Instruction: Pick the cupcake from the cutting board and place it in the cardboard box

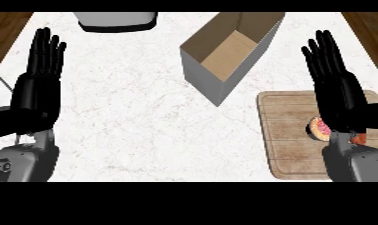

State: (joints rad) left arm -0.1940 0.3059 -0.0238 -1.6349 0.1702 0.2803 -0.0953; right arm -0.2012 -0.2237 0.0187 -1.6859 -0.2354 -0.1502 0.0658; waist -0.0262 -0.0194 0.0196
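Right hand [334, 85] fingers straight, spread, half-hiding cupcake [320, 129] on cutting board [291, 134]; left hand [38, 81] likewise spread.

Counter [140, 119] white marble, smooth; cutting board [291, 134] pale grained wood; cardboard box [221, 76] matt brown-grey.

The surface [148, 119] is white with faint veining, edged at both top corners by dark brown wood. The cardboard box [229, 54] is tan inside with grey outer walls. The cutting board [291, 134] is pale brown wood with plank lines. The cupcake [320, 129] shows pink and orange-red on top with a dark rim. Both hands, left [40, 79] and right [336, 84], are black on grey forearms. An appliance [117, 20] at the top edge is light grey with a black base.
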